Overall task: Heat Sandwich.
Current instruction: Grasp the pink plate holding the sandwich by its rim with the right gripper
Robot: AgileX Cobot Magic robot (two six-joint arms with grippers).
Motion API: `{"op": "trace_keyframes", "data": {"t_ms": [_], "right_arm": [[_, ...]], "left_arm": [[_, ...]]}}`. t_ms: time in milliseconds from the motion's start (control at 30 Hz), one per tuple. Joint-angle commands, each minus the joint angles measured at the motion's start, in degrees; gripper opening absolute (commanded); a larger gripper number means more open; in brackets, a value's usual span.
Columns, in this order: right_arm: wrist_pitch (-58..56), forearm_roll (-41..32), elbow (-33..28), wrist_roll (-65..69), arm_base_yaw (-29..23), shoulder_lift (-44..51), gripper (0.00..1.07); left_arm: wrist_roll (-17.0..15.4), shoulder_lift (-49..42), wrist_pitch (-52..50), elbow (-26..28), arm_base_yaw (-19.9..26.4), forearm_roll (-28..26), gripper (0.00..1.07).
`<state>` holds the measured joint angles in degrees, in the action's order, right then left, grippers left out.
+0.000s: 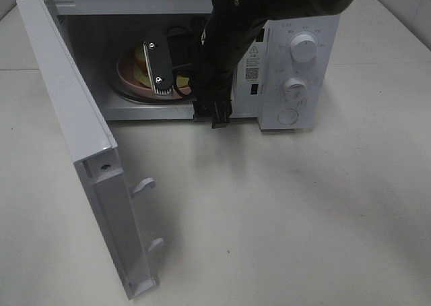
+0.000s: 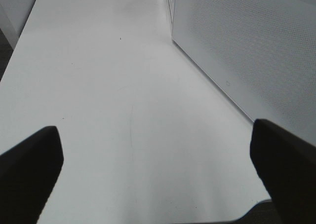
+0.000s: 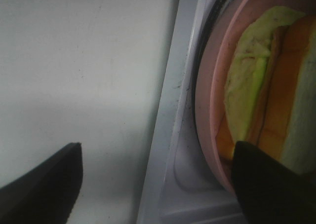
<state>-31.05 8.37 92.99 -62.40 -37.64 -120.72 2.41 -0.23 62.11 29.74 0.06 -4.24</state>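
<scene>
Surface: a pale, matte white table [image 1: 283, 225] fills the scene, bare apart from soft shadows.
Microwave: a white microwave [image 1: 269, 56] stands at the back, its door [image 1: 67, 117] swung wide to the left, with 2 dials [image 1: 304, 48] on its right panel.
Sandwich: the sandwich [image 3: 247, 81] lies on a pink plate [image 3: 216, 86] inside the oven cavity.
Right gripper: the right gripper [image 3: 155, 155] is at the oven's mouth, jaws spread and gripping nothing. 1 finger overlaps the plate's edge; contact unclear.
Left gripper: the left gripper [image 2: 153, 135] hovers over bare table beside a white dotted panel [image 2: 247, 46] of the microwave, jaws spread wide and empty.
</scene>
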Motion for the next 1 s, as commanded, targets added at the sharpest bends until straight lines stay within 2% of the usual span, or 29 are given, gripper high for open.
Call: {"op": "trace_keyframes", "data": {"t_ms": [33, 700, 1000], "right_arm": [[0.52, 0.29, 2.75, 0.69, -0.23, -2.46, 0.78], [0.86, 4.93, 16.21, 6.7, -0.23, -12.2, 0.76], [1.2, 4.93, 17.48, 6.82, -0.11, -14.44, 0.76]], "left_arm": [[-0.29, -0.97, -0.74, -0.11, -0.06, -0.29, 0.98], [-0.4, -0.97, -0.74, -0.11, -0.06, 0.4, 0.98], [-0.4, -0.97, -0.74, -0.11, -0.06, 1.03, 0.98]]}}
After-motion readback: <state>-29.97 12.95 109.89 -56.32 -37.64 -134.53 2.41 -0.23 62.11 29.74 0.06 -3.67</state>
